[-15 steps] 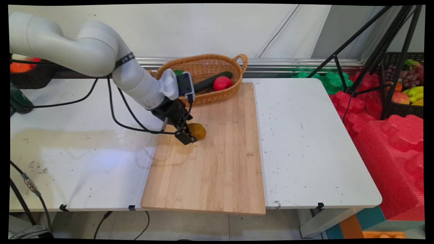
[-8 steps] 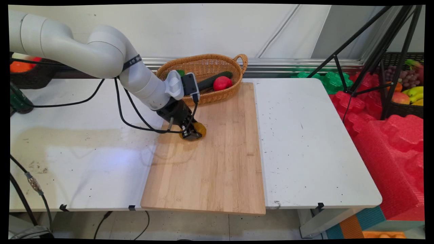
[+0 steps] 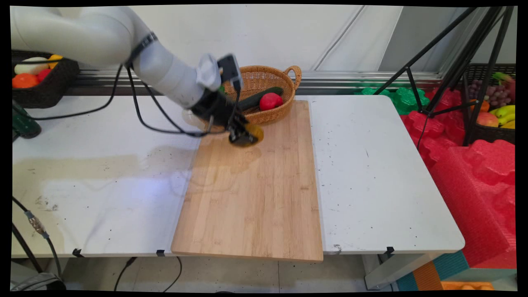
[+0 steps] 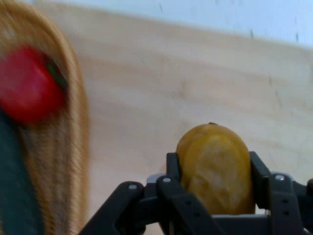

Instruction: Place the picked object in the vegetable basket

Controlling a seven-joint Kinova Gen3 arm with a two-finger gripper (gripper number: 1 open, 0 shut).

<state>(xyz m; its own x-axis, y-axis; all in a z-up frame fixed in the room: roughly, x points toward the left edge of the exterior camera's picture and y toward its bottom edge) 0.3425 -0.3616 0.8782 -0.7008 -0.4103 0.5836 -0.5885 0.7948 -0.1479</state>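
My black gripper [image 3: 244, 136] is shut on a yellow-orange fruit [image 3: 253, 133], which hangs a little above the far end of the wooden cutting board [image 3: 255, 194]. In the hand view the fruit [image 4: 215, 169] sits squeezed between my two fingers [image 4: 173, 171], with the board below it. Just beyond stands a wicker basket [image 3: 288, 88] holding a red fruit [image 3: 270, 101] and a dark green cucumber [image 3: 260, 98]. The basket's rim [image 4: 78, 122] and the red fruit [image 4: 27, 83] show at the left of the hand view.
A white table [image 3: 371, 165] carries the board. A dark basket of fruit [image 3: 37, 78] stands at the far left, with black cables trailing beside it. Off the table's right side are a black tripod [image 3: 453, 62], red foam [image 3: 474, 173] and another fruit crate [image 3: 495, 107].
The gripper closed on the yellow-orange fruit where it lay on the board, then lifted it and carried it toward the wicker basket.
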